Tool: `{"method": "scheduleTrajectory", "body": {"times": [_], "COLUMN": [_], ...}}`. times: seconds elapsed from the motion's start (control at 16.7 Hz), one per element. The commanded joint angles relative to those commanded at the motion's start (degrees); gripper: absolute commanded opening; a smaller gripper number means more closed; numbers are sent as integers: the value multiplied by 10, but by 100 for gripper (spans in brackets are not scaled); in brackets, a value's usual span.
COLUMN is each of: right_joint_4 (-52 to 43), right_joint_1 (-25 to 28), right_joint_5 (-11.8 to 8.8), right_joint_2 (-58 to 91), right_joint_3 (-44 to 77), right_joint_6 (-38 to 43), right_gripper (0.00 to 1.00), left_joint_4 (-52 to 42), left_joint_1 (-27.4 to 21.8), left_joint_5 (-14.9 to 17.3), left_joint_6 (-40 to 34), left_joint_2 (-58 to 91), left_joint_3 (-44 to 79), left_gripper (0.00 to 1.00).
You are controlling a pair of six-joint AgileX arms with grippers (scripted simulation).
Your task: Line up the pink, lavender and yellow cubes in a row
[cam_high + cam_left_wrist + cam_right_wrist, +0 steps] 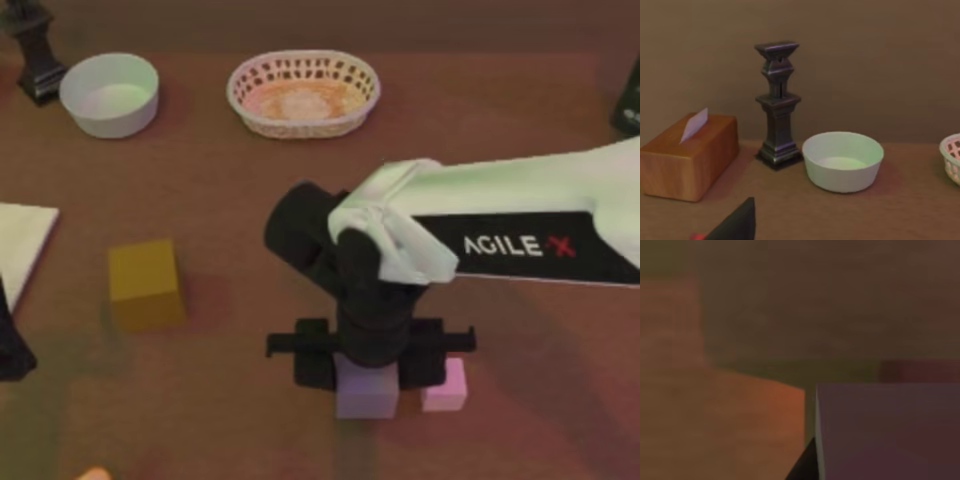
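Note:
My right gripper [367, 368] reaches down over the lavender cube [366, 392] near the table's front edge, with one dark finger against each side of it, shut on it. In the right wrist view the lavender cube [890, 430] looms large, and a fingertip [805, 465] touches its edge. The small pink cube [445, 386] sits on the table just right of the lavender one, with a thin gap between them. The larger yellow cube [146, 283] stands alone at the left. My left arm [10, 345] is parked at the left edge.
At the back stand a white bowl [110, 95], a woven basket [303, 92] and a dark metal stand [35, 55]. A wooden tissue box [687, 155] sits beside the stand. A white flat thing [20, 240] lies at the left edge.

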Motion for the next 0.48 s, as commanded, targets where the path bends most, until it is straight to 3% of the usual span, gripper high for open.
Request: {"method": "scheduleTrajectory", "body": {"times": [0.24,0.48], "right_joint_4": [2,2], "right_joint_1": [0,0], "right_joint_5": [0,0], "right_joint_2": [1,1], "right_joint_3": [-2,-2], "right_joint_6": [0,0], "right_gripper": [0,30], "left_joint_4": [0,0], "left_joint_1": [0,0], "left_joint_5": [0,0], "left_joint_6": [0,0], "left_joint_2": [0,0], "left_joint_3": [0,0], "left_gripper": [100,100]}}
